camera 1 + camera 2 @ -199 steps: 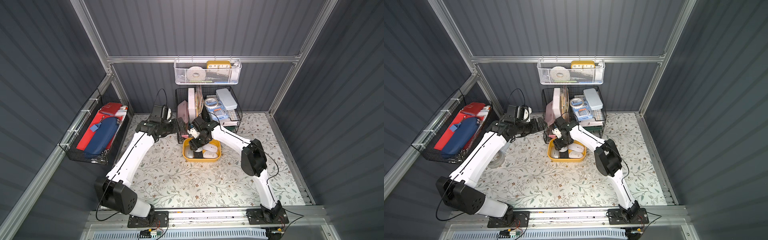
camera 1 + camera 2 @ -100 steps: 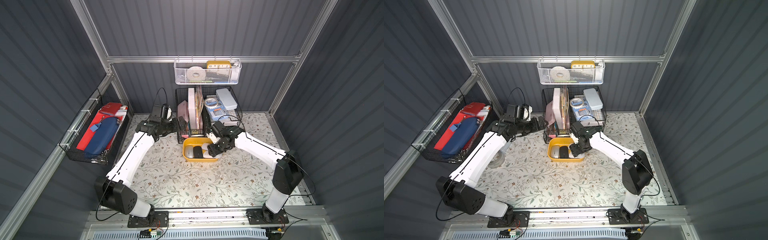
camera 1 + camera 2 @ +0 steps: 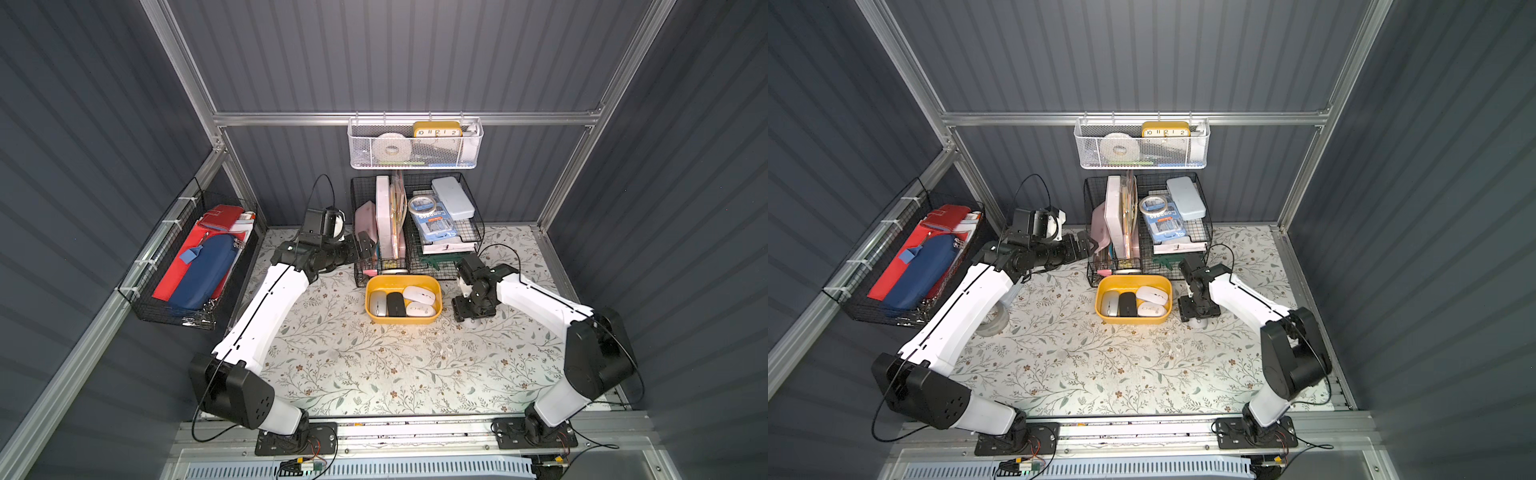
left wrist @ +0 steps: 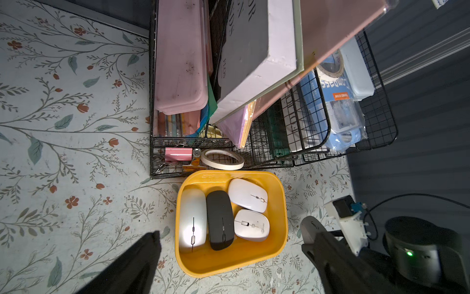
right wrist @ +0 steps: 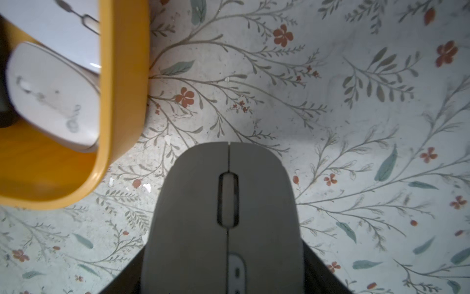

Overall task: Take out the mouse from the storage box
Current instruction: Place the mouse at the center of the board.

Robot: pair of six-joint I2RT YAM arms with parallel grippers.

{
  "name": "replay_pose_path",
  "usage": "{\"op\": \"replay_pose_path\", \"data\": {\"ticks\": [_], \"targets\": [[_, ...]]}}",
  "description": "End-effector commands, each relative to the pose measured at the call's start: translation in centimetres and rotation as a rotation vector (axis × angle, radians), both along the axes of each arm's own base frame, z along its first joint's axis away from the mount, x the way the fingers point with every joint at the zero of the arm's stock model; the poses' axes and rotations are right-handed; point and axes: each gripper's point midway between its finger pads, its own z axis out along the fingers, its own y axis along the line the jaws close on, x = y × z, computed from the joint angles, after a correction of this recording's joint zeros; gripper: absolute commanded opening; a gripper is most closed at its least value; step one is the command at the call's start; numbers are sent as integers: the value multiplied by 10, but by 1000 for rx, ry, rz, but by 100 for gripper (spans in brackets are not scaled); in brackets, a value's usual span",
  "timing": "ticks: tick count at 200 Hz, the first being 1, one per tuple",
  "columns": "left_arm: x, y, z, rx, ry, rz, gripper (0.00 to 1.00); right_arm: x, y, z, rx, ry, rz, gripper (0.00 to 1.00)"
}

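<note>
Right wrist view: one grey mouse (image 5: 223, 216) is being clamped between the two dark fingers (image 5: 119, 277) of the right gripper (image 3: 473, 311), outside the storage box (image 5: 122, 76) and just beside its rounded corner, over the floral mat (image 5: 356, 114); whether the mouse is touching the mat cannot be told. Four more are being counted inside the mustard-yellow box from the left wrist view: a silver mouse (image 4: 193, 219) and a black mouse (image 4: 220, 220) side by side, a white mouse (image 4: 248, 194) nearer the rack, and a second white mouse (image 4: 251, 225) just in front of it. The left gripper (image 3: 363, 247) is being held with its jaws wide apart and nothing between them, beside the black wire rack (image 3: 415, 232) that is touching the box's far side. Three wire containers are being shown in both top views: the rack, packed with upright books and folders, a tape ring, a blue packet and a pale case; a black wire basket (image 3: 183, 266) on the left wall, loaded with red and blue cases; and a white mesh basket (image 3: 415, 145) on the back rail, carrying a white roll and a yellow clock (image 3: 437, 129). From above, the gripped mouse is being shown only as a pale sliver under the gripper. A pink clip (image 4: 178, 154) and a roll of tape (image 4: 222, 159) in the rack's low front compartment are being shown clearly by the left wrist view alone.
</note>
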Motion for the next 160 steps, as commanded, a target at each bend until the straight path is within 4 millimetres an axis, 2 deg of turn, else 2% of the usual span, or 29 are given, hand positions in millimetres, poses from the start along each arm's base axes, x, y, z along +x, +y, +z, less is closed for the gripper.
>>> {"op": "replay_pose_path", "data": {"ticks": [1,41,65,91,131,150,160], "targets": [[-2,-1,12,-23,-31,-11,99,4,-9,-20,-21,24,-70,29],[-3,1,12,-16,-33,-10,99,-6,-15,-45,-28,89,-114,29],[-2,0,12,-17,-34,-12,99,-14,-19,-50,-49,114,-135,30],[-2,-1,10,-20,-27,-17,99,-27,-18,-56,-44,149,-137,36],[-3,-1,7,-19,-20,-19,99,-35,-16,-67,-65,197,-127,44],[-5,-1,7,-19,-22,-18,99,-39,-15,-71,-70,222,-124,53],[-5,0,6,-15,-18,-18,99,-42,-15,-73,-76,228,-125,54]]}}
